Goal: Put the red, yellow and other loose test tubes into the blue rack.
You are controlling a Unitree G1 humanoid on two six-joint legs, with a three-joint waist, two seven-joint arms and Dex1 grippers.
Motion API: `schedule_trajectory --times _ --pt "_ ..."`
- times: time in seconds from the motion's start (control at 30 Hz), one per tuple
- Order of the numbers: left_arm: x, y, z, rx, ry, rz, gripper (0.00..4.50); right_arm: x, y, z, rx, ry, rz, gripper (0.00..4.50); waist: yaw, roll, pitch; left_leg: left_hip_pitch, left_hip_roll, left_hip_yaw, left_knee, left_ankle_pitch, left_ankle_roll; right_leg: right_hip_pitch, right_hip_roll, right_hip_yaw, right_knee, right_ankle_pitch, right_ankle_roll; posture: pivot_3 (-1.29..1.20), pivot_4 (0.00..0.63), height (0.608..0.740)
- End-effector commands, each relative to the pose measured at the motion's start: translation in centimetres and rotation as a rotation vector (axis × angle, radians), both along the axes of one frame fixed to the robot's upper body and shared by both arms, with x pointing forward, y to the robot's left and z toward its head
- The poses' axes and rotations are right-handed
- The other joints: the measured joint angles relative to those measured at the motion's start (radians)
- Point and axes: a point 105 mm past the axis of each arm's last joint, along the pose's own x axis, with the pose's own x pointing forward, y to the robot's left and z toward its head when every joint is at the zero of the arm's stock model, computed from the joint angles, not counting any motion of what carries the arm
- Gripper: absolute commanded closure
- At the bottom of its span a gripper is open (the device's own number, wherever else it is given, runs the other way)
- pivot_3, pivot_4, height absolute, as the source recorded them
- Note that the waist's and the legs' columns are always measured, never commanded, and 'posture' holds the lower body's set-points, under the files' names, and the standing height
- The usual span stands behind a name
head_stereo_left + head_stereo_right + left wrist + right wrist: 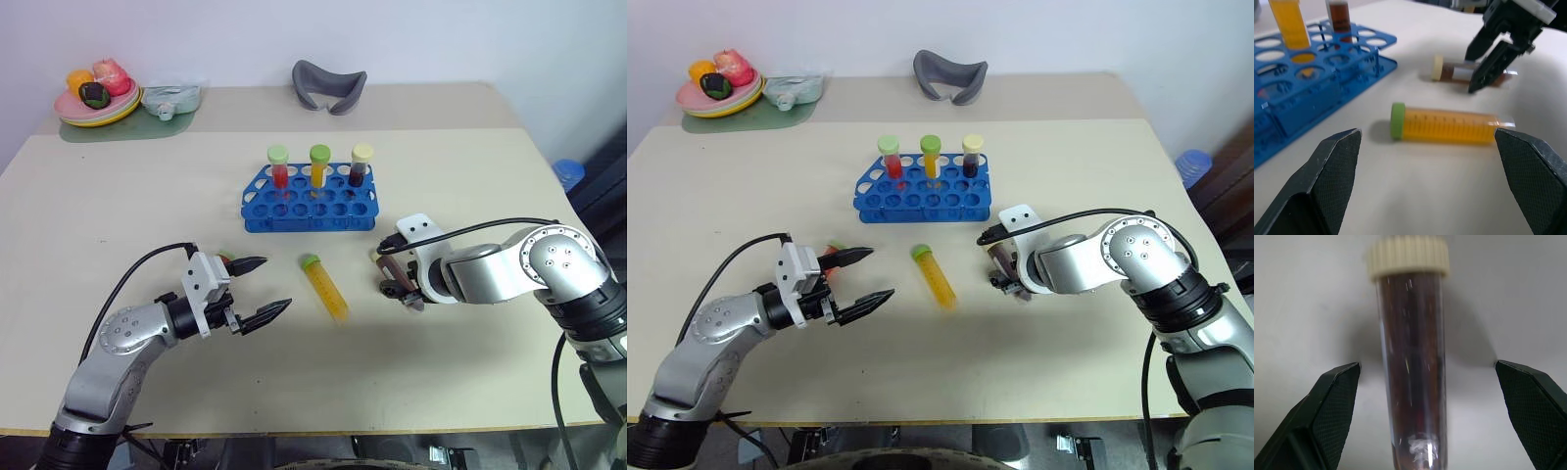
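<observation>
Blue plastic rack holds three capped tubes upright; I've got the right gripper tipped down, jaws wide, empty, straddling the dark brown cream-capped tube lying flat, presumably to pinch its smooth round barrel; left gripper spread wide, empty, facing the green-capped yellow tube.

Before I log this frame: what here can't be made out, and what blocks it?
- Dark tube: in the eye views, hidden under the right tool; its tip is cut off by the right wrist view's edge.
- Red-orange item behind the left tool: mostly hidden by its fingers, unidentifiable.
- Food on the plates: too small to name.
</observation>
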Motion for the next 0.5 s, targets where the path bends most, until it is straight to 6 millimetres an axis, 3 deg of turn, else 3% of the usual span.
schedule_trajectory --times 0.03,0.37,0.5 --pt "0.0 -0.5 0.9 -0.007 -0.032 -0.016 0.07 0.6 0.6 0.3 0.002 0.003 -0.002 0.00 -0.001 0.000 0.000 0.000 0.000 0.000 0.000 0.000 0.000 0.000 0.000 0.000 0.000 0.000 0.000 0.00 0.150 0.740" --pt "-0.1 0.3 -0.1 -0.004 -0.023 0.004 0.07 0.7 0.4 -0.6 -0.036 0.056 0.001 0.00 -0.001 0.000 0.000 0.000 0.000 0.000 0.000 0.000 0.000 0.000 0.000 0.000 0.000 0.000 0.000 0.00 0.150 0.740" --pt "-0.2 0.4 -0.4 -0.004 -0.023 0.009 0.00 0.6 0.4 -0.7 -0.038 0.062 0.009 1.31 0.001 0.000 0.000 0.000 0.000 0.000 0.000 0.000 0.000 0.000 0.000 0.000 0.000 0.000 0.000 0.00 0.150 0.740"
